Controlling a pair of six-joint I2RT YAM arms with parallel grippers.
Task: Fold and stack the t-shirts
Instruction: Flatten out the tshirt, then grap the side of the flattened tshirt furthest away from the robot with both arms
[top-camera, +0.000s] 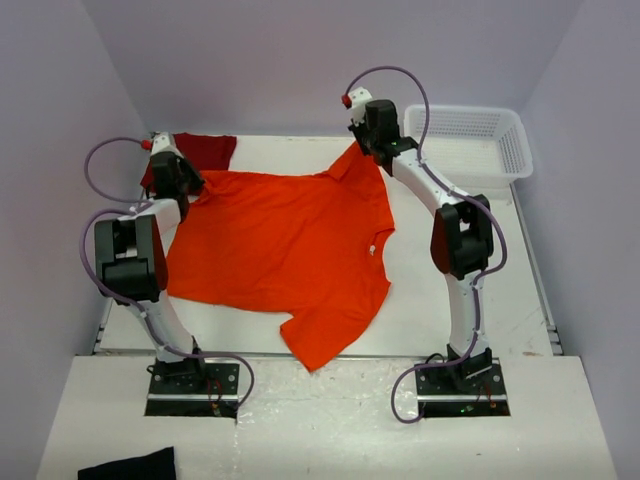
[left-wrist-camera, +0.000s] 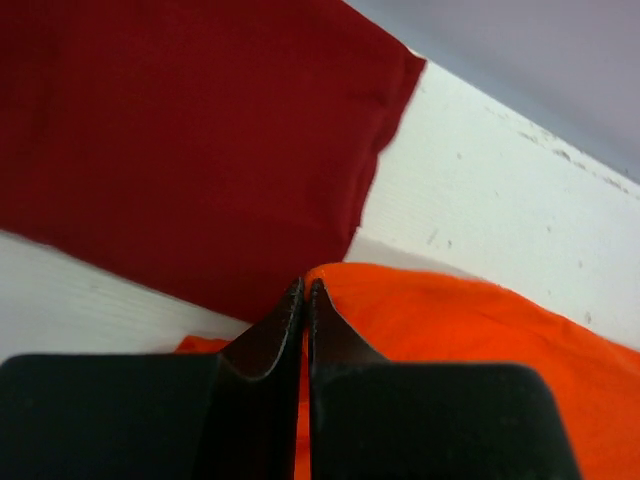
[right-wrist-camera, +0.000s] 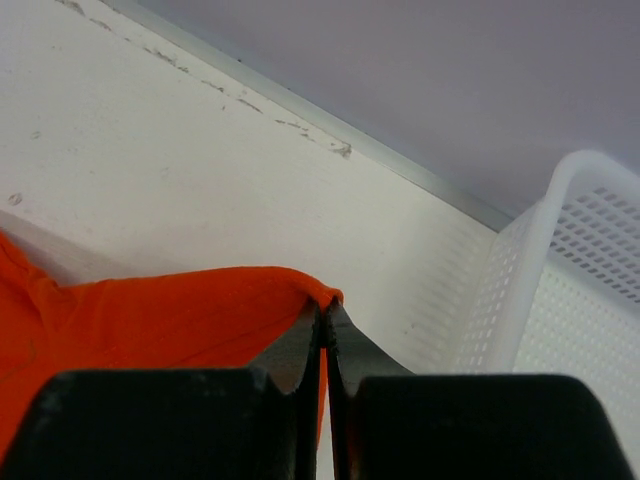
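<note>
The left hand (left-wrist-camera: 305, 292) pinched the orange t-shirt (top-camera: 280, 250) at ten o'clock, the right hand (right-wrist-camera: 322, 312) at one o'clock; the crimson t-shirt (top-camera: 205, 150) lay just beyond on the counter (top-camera: 450, 300).

The near t-shirt (top-camera: 280, 250) lies centre, the far t-shirt (top-camera: 208, 150) behind-left of it, the basket (top-camera: 470, 135) behind-right.

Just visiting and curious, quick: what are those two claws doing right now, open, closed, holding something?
Left gripper: closed, pinching an edge of the orange t-shirt.
Right gripper: closed, pinching a corner of the orange t-shirt.
</note>
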